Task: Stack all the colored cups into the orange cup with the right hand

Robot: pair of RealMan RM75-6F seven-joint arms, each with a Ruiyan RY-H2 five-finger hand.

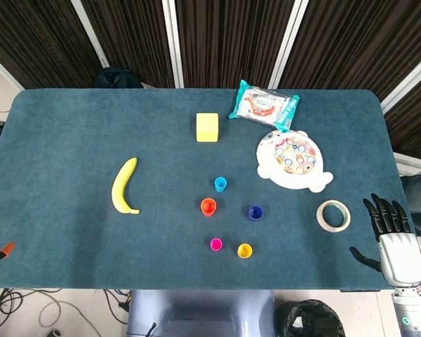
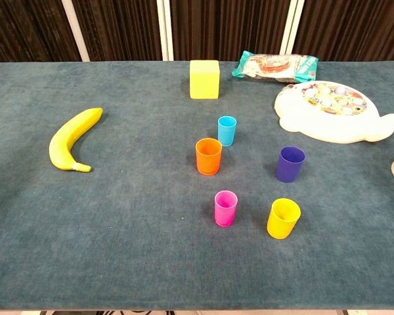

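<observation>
An orange cup (image 1: 208, 206) (image 2: 208, 156) stands upright near the table's middle. Around it stand a light blue cup (image 1: 220, 184) (image 2: 227, 130), a dark blue cup (image 1: 255, 213) (image 2: 289, 164), a pink cup (image 1: 216, 244) (image 2: 225, 208) and a yellow cup (image 1: 244, 250) (image 2: 283, 218), all separate and upright. My right hand (image 1: 391, 235) hovers over the table's right front corner, fingers spread, holding nothing, far right of the cups. The chest view does not show it. My left hand appears only at the head view's left edge.
A banana (image 1: 123, 186) (image 2: 72, 138) lies at the left. A yellow block (image 1: 207, 127) (image 2: 204, 79), a snack bag (image 1: 264, 105) and a white fishing-game toy (image 1: 293, 160) (image 2: 331, 110) sit behind the cups. A tape roll (image 1: 333, 215) lies beside my right hand.
</observation>
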